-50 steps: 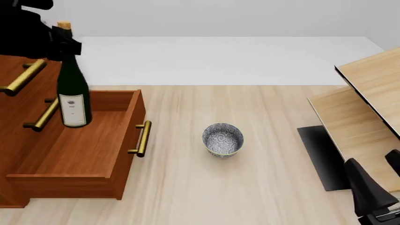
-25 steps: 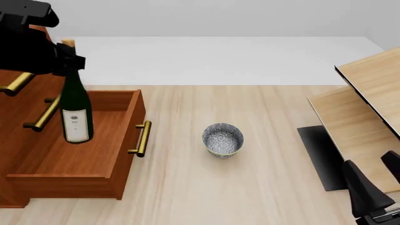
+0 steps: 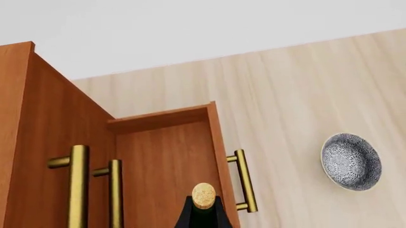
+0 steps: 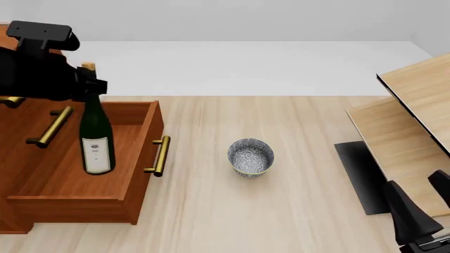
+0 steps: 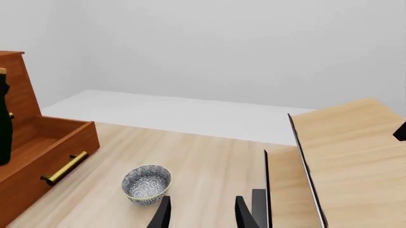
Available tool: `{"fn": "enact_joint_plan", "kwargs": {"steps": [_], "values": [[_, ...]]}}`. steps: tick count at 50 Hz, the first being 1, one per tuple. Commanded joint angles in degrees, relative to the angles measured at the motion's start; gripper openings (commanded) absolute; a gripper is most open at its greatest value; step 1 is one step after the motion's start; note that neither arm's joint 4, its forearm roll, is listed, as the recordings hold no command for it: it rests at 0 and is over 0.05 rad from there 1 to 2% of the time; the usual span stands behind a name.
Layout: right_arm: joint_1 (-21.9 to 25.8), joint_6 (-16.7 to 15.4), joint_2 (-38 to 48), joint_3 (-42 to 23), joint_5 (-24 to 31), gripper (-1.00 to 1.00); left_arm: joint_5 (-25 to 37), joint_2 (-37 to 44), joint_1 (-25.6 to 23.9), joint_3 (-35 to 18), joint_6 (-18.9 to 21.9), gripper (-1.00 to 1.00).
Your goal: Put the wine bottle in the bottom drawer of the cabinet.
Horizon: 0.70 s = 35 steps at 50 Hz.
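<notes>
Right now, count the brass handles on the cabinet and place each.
3. The bottom drawer's handle is on its pulled-out front, facing the bowl. The middle handle is just left of the wine bottle. The top handle is mostly hidden behind the left arm.

The left hand [image 4: 86, 84] reaches in from the left, high up, clamped around the neck of the bottle [image 4: 96, 138]. The right hand [image 5: 199, 213] sits low at the right, fingers parted, holding nothing.

— What sort of place is this?
— A simulated room, loosely like a home: flat grey walls, a pale wood floor [image 4: 281, 211], a reddish wooden cabinet [image 4: 21, 158] with brass handles.
— Anything else?
— A speckled bowl [image 4: 250, 156] and light-wood furniture [image 4: 414, 116] opposite.
</notes>
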Motion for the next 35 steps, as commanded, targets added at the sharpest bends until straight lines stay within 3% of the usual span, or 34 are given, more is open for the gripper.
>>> {"fn": "enact_joint_plan", "kwargs": {"steps": [1,35], "values": [[-0.13,-0.01,-0.02,0.08,0.05,1.0,-1.63,-0.05,-0.47,2.07,-0.7,-1.0],[0.13,0.01,-0.02,0.87,-0.02,1.0,-4.03,0.6,-0.32,5.3,-2.89,-1.0]]}}
